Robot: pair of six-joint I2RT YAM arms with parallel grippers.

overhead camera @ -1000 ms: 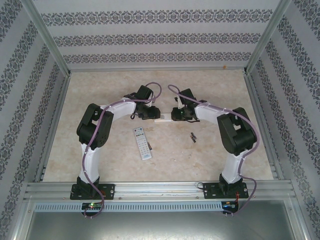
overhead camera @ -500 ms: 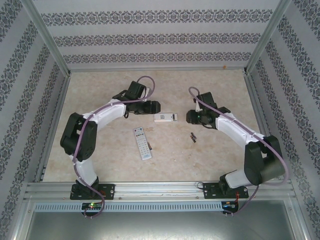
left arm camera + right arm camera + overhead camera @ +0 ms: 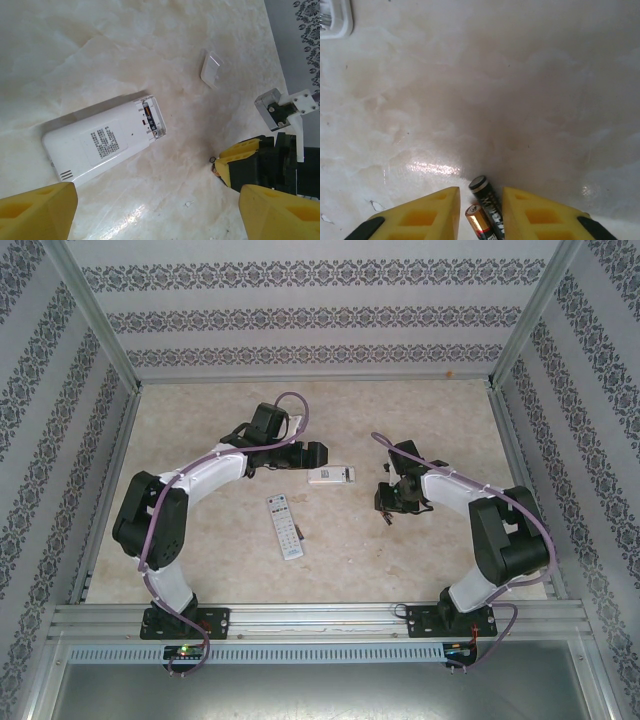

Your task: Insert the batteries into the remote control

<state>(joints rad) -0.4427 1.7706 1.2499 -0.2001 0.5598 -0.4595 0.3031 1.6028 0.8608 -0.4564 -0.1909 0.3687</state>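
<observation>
The marbled counter (image 3: 440, 420) carries everything, walled by patterned panels. The left arm (image 3: 200, 480) curves up and inward; its pincer (image 3: 316, 454) hangs just beside the left end of the small white remote (image 3: 331, 476). In the left wrist view this pincer (image 3: 159, 215) is released, its yellow fingers (image 3: 35, 210) spread wide at the lower corners of the view.

The right arm (image 3: 460, 495) bends in toward the middle, and its pincer (image 3: 390, 504) is down at the counter, to the right of the white remote.

A longer remote with buttons (image 3: 284, 527) lies face up, nearer the arm bases and apart from both pincers.

The white remote (image 3: 100, 142) lies back upward, a printed label on its back and its battery bay uncovered at one end. Its small white battery cover (image 3: 211, 70) lies apart on the counter.

Two batteries (image 3: 487, 205) lie side by side on the counter between the yellow fingers (image 3: 420, 215) of the right pincer (image 3: 481, 192). The fingers stand narrowly apart, close on either side; I cannot tell whether they press on the batteries.
</observation>
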